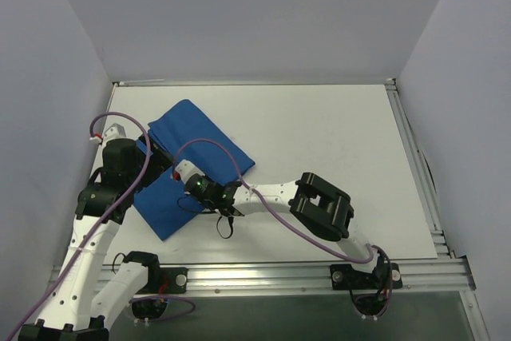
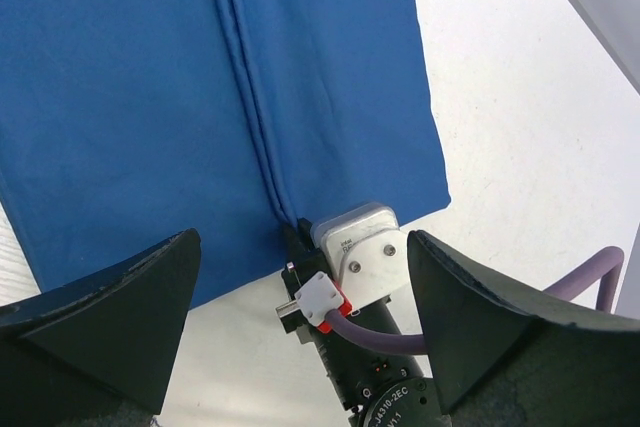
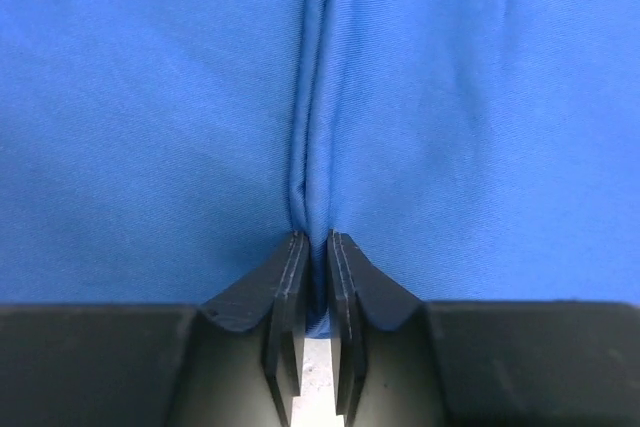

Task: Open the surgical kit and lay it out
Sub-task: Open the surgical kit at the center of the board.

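Note:
The royal-blue cloth wrap (image 1: 200, 135) lies folded on the left part of the white table. My right gripper (image 1: 188, 197) reaches across to its near edge and is shut on a raised fold of the cloth (image 3: 317, 187); the fingertips (image 3: 290, 257) pinch the ridge from both sides. My left gripper (image 1: 160, 164) hovers open well above the wrap (image 2: 130, 77) and touches nothing. Its wide fingers (image 2: 120, 297) frame the right gripper's wrist camera (image 2: 355, 242). No metal tray or instruments are in sight.
An aluminium rail (image 1: 319, 277) runs along the table's near edge and another (image 1: 415, 157) along its right side. White walls enclose the table on three sides. A purple cable (image 2: 580, 282) loops off the right wrist.

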`<control>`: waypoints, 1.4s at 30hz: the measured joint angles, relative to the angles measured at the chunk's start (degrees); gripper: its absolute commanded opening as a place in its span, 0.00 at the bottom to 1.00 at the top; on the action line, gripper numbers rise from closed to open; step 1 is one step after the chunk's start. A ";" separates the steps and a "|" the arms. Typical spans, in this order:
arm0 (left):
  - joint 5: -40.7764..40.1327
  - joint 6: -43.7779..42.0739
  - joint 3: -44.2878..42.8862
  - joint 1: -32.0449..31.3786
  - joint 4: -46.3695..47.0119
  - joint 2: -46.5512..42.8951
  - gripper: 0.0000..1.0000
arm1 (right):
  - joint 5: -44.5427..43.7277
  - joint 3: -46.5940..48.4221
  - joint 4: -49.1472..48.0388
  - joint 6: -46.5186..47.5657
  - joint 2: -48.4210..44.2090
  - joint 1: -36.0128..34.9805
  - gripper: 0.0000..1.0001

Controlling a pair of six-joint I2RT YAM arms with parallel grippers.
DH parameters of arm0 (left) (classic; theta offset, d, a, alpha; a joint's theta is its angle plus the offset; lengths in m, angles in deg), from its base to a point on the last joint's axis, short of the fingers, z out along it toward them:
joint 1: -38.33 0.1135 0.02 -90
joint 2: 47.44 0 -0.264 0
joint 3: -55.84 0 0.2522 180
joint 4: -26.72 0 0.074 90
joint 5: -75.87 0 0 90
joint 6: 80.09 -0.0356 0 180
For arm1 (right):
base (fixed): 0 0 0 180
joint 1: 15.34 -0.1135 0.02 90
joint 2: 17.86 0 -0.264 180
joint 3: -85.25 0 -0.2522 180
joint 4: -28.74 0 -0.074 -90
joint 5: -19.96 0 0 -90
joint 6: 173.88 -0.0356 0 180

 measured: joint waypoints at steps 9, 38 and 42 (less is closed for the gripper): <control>-0.24 0.07 0.72 0.00 1.03 -0.20 0.94 | -1.73 2.25 2.29 -0.20 -0.44 2.16 0.00; 9.73 5.99 10.73 -0.79 15.47 16.76 0.50 | 11.45 14.25 5.51 -10.25 -7.82 21.57 0.00; 11.76 9.60 11.56 -2.27 20.74 24.37 0.12 | 11.98 15.67 5.68 -11.37 -7.82 22.40 0.00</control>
